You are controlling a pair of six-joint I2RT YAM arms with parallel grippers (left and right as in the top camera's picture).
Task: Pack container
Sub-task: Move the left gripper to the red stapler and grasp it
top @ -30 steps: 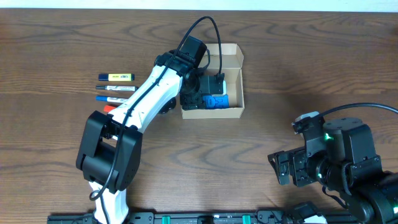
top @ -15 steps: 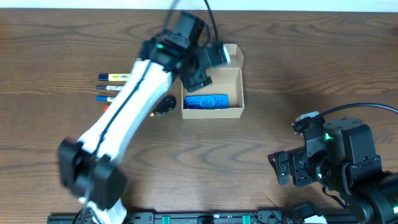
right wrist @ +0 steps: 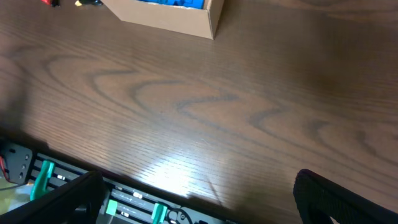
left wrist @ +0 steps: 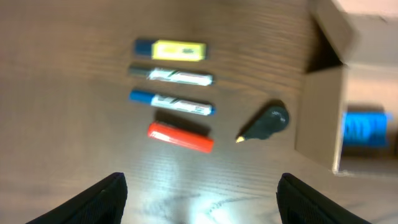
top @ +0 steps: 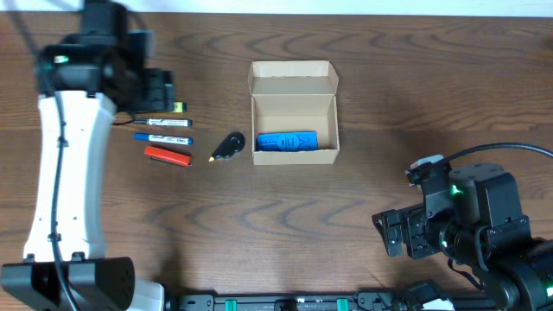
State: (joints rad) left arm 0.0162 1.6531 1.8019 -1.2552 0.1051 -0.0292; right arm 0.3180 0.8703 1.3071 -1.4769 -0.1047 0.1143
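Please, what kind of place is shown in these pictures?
Probably a robot test bench, not a home: a white left arm and a black right arm stand at a wood-grain table, with a dark rail along its near edge.

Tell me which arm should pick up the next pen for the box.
Left. The left gripper hangs open right over the pens, with all four in its wrist view. The right gripper sits far off on the other side of the box.

Container (right wrist: 166, 18) holding blue item (right wrist: 178, 3) on table (right wrist: 217, 106).
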